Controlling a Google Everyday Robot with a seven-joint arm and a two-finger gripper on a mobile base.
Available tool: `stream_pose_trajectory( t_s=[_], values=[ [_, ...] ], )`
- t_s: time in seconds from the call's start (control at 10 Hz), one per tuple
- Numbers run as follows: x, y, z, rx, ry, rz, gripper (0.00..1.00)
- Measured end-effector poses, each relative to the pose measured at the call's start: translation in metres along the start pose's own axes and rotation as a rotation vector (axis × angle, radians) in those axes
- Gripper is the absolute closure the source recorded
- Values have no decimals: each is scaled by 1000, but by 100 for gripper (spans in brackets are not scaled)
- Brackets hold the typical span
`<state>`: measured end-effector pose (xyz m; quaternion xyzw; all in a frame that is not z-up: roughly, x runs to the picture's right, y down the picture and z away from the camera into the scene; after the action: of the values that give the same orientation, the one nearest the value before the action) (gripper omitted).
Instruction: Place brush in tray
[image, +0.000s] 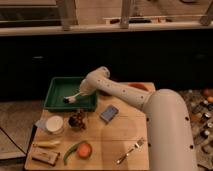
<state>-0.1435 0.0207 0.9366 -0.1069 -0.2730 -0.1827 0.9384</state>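
My gripper (76, 96) hangs inside the tray (54, 85), near its front rim; the brush (69, 99) sits at its tip, low over the tray floor; whether the jaws pinch it I cannot tell; placing step, I judge; next, release and lift clear.

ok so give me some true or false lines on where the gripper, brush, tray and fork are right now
1. The gripper is over the green tray. True.
2. The fork lies in the tray. False: it lies on the wooden table, near the front right.
3. The brush is at the gripper, within the tray's outline. True.
4. The blue pad sits inside the tray. False: it lies on the table, to the right of the tray and nearer the front.
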Motion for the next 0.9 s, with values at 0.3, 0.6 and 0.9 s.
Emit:
stream_pose_trajectory(
  t_s=[0.3,0.6,0.9],
  values=[
    [-1,-1,0,5,-1,-3,20],
    [-1,-1,-1,12,1,-3,20],
    [0,-2,-4,18,3,-6,20]
  ],
)
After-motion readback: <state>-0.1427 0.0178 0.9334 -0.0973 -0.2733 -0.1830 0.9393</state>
